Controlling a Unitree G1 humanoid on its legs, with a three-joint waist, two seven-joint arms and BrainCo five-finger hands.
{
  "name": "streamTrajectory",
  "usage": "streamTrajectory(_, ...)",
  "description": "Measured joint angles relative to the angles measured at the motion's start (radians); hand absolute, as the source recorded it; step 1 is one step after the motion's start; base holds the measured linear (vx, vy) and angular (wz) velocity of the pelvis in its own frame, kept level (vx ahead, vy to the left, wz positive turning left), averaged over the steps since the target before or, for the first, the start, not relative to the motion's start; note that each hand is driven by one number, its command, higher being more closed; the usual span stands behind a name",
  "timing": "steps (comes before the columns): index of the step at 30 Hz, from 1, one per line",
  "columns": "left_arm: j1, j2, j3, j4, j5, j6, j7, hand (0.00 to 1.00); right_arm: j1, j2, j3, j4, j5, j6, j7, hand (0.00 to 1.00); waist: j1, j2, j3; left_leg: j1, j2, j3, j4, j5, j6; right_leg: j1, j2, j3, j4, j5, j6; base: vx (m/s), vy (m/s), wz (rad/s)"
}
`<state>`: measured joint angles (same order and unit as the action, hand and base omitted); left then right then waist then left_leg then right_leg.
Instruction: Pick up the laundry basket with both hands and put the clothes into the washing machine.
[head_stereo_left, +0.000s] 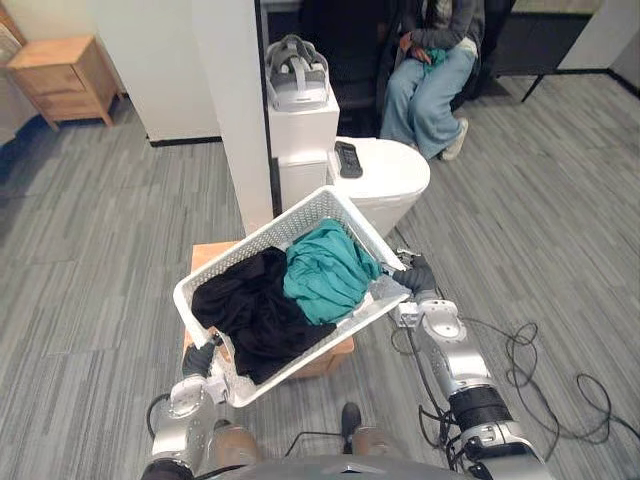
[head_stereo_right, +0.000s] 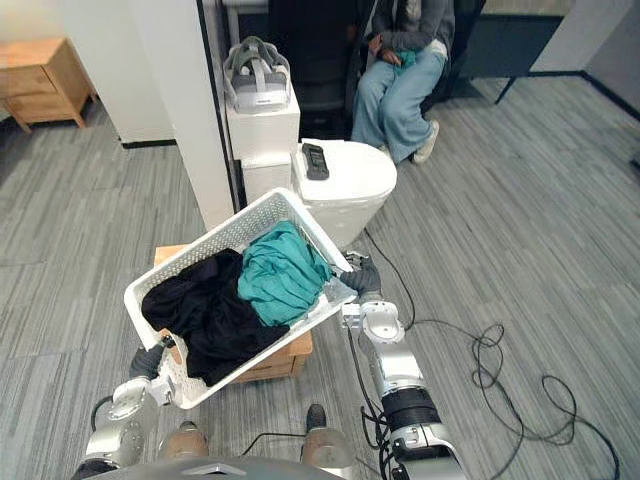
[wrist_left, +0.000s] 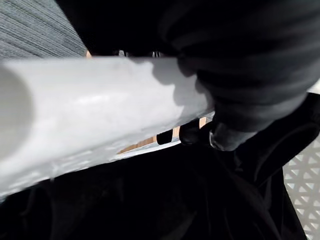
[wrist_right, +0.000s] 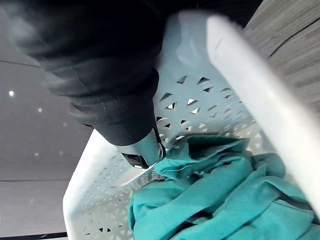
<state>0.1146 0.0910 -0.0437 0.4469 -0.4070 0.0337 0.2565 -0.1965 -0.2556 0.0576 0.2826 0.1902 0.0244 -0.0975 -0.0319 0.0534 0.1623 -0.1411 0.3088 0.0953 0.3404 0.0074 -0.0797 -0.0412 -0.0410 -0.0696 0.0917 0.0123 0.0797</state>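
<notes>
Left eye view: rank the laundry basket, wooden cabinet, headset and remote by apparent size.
1. laundry basket, largest
2. wooden cabinet, though it stands farther from the camera
3. headset
4. remote, smallest

The left hand (head_stereo_left: 199, 358) and the right hand (head_stereo_left: 418, 276) both grip the laundry basket (head_stereo_left: 258, 238), but its white rim hides some of each hand's fingers, and up close their dark covers block much of the wrist views. The basket covers most of the wooden box (head_stereo_left: 208, 253) beneath it and the near edge of the white toilet (head_stereo_left: 390, 180), where a dark object (head_stereo_left: 347, 160) is too small to identify. The seated person (head_stereo_left: 432, 85) is cut off at the chest by the top edge.
</notes>
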Motion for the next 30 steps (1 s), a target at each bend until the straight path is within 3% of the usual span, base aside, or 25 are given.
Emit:
streamTrajectory(1, 0.000, 0.003, -0.001, -0.001, -0.003, 0.000, 0.000, 1.00, 0.000, 0.001, 0.000, 0.000, 0.000, 0.000, 0.001, 1.00, -0.004, -0.001, -0.002, 0.018, -0.013, -0.017, -0.044, 0.024, -0.009, 0.002, -0.006, 0.016, -0.003, -0.013, -0.019, -0.12, 0.000, 0.37)
streamTrajectory(3, 0.006, -0.007, -0.001, -0.012, -0.004, 0.000, -0.001, 1.00, -0.009, -0.001, 0.002, -0.001, 0.002, -0.003, 0.007, 1.00, 0.015, 0.009, -0.002, 0.003, -0.059, -0.067, 0.194, -0.123, -0.012, -0.005, -0.017, 0.025, 0.019, -0.004, -0.028, -0.12, 0.047, -0.01)
streamTrajectory(4, 0.018, -0.009, 0.001, -0.014, -0.004, 0.000, -0.001, 1.00, -0.009, 0.003, 0.009, 0.000, 0.002, -0.004, 0.007, 1.00, 0.026, 0.030, -0.011, 0.008, -0.083, -0.098, 0.275, -0.186, -0.025, -0.005, -0.009, 0.043, 0.021, 0.005, -0.025, -0.07, 0.083, -0.34)
streamTrajectory(5, 0.030, -0.002, 0.005, -0.028, -0.004, 0.000, -0.001, 1.00, -0.009, 0.015, 0.014, -0.001, 0.002, -0.005, 0.006, 1.00, 0.020, 0.054, -0.027, 0.027, -0.097, -0.133, 0.262, -0.233, -0.032, -0.012, 0.007, 0.051, 0.024, 0.006, -0.023, -0.10, 0.127, -0.33)
streamTrajectory(8, 0.052, 0.017, 0.016, -0.096, -0.004, 0.000, -0.001, 1.00, -0.008, 0.037, 0.017, -0.019, 0.003, -0.008, 0.007, 1.00, 0.011, 0.050, -0.028, 0.076, -0.135, -0.227, 0.103, -0.300, -0.069, -0.058, 0.010, 0.108, 0.011, 0.030, -0.007, -0.16, 0.150, -0.22)
streamTrajectory(9, 0.049, 0.025, 0.024, -0.107, -0.004, 0.000, 0.000, 1.00, -0.009, 0.051, 0.008, -0.026, 0.003, -0.010, 0.006, 1.00, 0.011, 0.024, -0.016, 0.085, -0.165, -0.212, 0.073, -0.306, -0.064, -0.077, -0.009, 0.140, 0.008, 0.046, -0.001, -0.15, 0.164, -0.24)
streamTrajectory(11, 0.070, 0.034, 0.026, -0.110, -0.004, 0.001, 0.000, 1.00, -0.001, 0.065, 0.010, -0.030, 0.002, -0.008, 0.006, 1.00, 0.010, -0.001, -0.019, 0.087, -0.197, -0.171, 0.056, -0.291, -0.040, -0.083, -0.028, 0.204, -0.031, 0.080, -0.027, -0.13, 0.169, -0.51)
streamTrajectory(14, 0.071, 0.058, 0.023, -0.129, -0.003, 0.001, 0.000, 1.00, 0.018, 0.092, -0.003, -0.040, 0.000, -0.008, 0.004, 1.00, -0.003, -0.036, -0.019, 0.069, -0.241, -0.115, 0.058, -0.287, -0.020, -0.114, -0.062, 0.278, -0.073, 0.101, -0.033, -0.12, 0.163, -0.50)
streamTrajectory(16, 0.071, 0.068, 0.023, -0.143, -0.001, 0.001, 0.000, 1.00, 0.055, 0.109, -0.005, -0.083, -0.001, -0.009, 0.001, 1.00, -0.006, -0.049, -0.018, 0.056, -0.246, -0.066, 0.058, -0.284, -0.015, -0.142, -0.062, 0.320, -0.091, 0.084, -0.071, -0.08, 0.148, -0.67)
streamTrajectory(17, 0.071, 0.070, 0.024, -0.149, 0.002, 0.001, -0.001, 1.00, 0.082, 0.119, -0.011, -0.110, -0.008, -0.009, 0.000, 1.00, -0.010, -0.056, -0.015, 0.054, -0.247, -0.034, 0.055, -0.281, -0.015, -0.164, -0.057, 0.335, -0.099, 0.054, -0.135, -0.03, 0.096, -0.75)
streamTrajectory(18, 0.071, 0.072, 0.024, -0.149, 0.010, 0.001, -0.001, 1.00, 0.090, 0.124, -0.017, -0.115, -0.014, -0.011, 0.000, 1.00, -0.013, -0.058, -0.014, 0.056, -0.245, -0.019, 0.050, -0.278, -0.009, -0.171, -0.055, 0.334, -0.102, 0.028, -0.168, -0.02, 0.135, -1.01)
streamTrajectory(19, 0.068, 0.073, 0.024, -0.149, 0.030, 0.005, -0.001, 1.00, 0.109, 0.134, -0.031, -0.113, -0.030, -0.011, -0.004, 1.00, -0.031, -0.060, -0.012, 0.072, -0.236, 0.022, 0.016, -0.252, 0.025, -0.181, -0.047, 0.304, -0.102, -0.096, -0.258, -0.04, 0.053, -1.18)
streamTrajectory(20, 0.065, 0.063, 0.029, -0.149, 0.044, 0.007, -0.002, 1.00, 0.121, 0.138, -0.034, -0.108, -0.032, -0.011, -0.013, 1.00, -0.035, -0.053, -0.009, 0.096, -0.193, 0.097, -0.033, -0.227, 0.038, -0.217, -0.037, 0.212, -0.043, -0.100, -0.154, -0.03, 0.047, -1.40)
streamTrajectory(21, 0.065, 0.066, 0.034, -0.149, 0.049, 0.008, -0.002, 1.00, 0.123, 0.144, -0.033, -0.108, -0.035, -0.010, -0.015, 1.00, -0.030, -0.062, -0.010, 0.109, -0.182, 0.139, -0.044, -0.223, 0.037, -0.249, -0.030, 0.139, 0.032, -0.070, -0.140, -0.01, -0.027, -1.72)
streamTrajectory(22, 0.065, 0.068, 0.047, -0.148, 0.051, 0.012, -0.002, 1.00, 0.131, 0.166, -0.036, -0.108, -0.041, -0.012, -0.016, 1.00, -0.026, -0.086, -0.013, 0.132, -0.172, 0.210, -0.041, -0.224, 0.039, -0.277, -0.038, 0.009, 0.191, -0.033, -0.177, 0.06, 0.001, -1.61)
streamTrajectory(23, 0.060, 0.066, 0.049, -0.149, 0.052, 0.014, -0.005, 1.00, 0.155, 0.187, -0.051, -0.108, -0.041, -0.024, -0.017, 1.00, -0.038, -0.117, -0.019, 0.149, -0.191, 0.244, -0.015, -0.253, 0.029, -0.236, -0.057, -0.120, 0.233, 0.051, -0.160, 0.04, 0.022, -1.67)
streamTrajectory(24, 0.058, 0.060, 0.060, -0.148, 0.054, 0.015, -0.005, 1.00, 0.158, 0.186, -0.050, -0.097, -0.041, -0.027, -0.017, 1.00, -0.027, -0.120, -0.017, 0.143, -0.188, 0.256, 0.004, -0.271, 0.035, -0.239, -0.046, -0.140, 0.215, 0.091, -0.136, -0.09, 0.030, -1.86)
streamTrajectory(25, 0.055, 0.045, 0.087, -0.147, 0.057, 0.016, -0.005, 1.00, 0.135, 0.187, -0.048, -0.086, -0.042, -0.029, -0.016, 1.00, -0.015, -0.103, -0.022, 0.149, -0.154, 0.275, -0.026, -0.275, 0.051, -0.225, 0.022, -0.075, 0.091, 0.211, -0.137, -0.15, 0.028, -2.00)
streamTrajectory(26, 0.039, 0.046, 0.089, -0.141, 0.059, 0.017, -0.010, 1.00, 0.136, 0.189, -0.055, -0.087, -0.044, -0.031, -0.018, 1.00, -0.014, -0.091, -0.008, 0.173, -0.128, 0.345, -0.050, -0.252, 0.037, -0.237, 0.022, -0.096, 0.150, 0.157, -0.195, -0.13, 0.009, -1.97)
streamTrajectory(27, 0.035, 0.044, 0.080, -0.141, 0.059, 0.018, -0.010, 1.00, 0.141, 0.187, -0.063, -0.066, -0.053, -0.031, -0.019, 1.00, -0.034, -0.092, -0.009, 0.205, -0.112, 0.388, -0.071, -0.237, 0.030, -0.238, -0.026, -0.143, 0.367, -0.016, -0.179, 0.00, 0.002, -1.25)
streamTrajectory(29, 0.038, 0.043, 0.081, -0.141, 0.060, 0.019, -0.010, 1.00, 0.143, 0.187, -0.062, -0.065, -0.067, -0.041, -0.019, 1.00, -0.025, -0.110, -0.020, 0.207, -0.095, 0.459, -0.033, -0.255, 0.021, -0.207, -0.092, -0.147, 0.442, -0.096, -0.119, 0.00, -0.082, -1.22)
streamTrajectory(30, 0.038, 0.042, 0.090, -0.140, 0.059, 0.020, -0.010, 1.00, 0.132, 0.187, -0.060, -0.066, -0.075, -0.050, -0.019, 1.00, -0.028, -0.130, -0.028, 0.191, -0.086, 0.484, 0.000, -0.273, 0.004, -0.204, -0.070, -0.155, 0.383, -0.094, -0.104, -0.06, -0.138, -1.25)
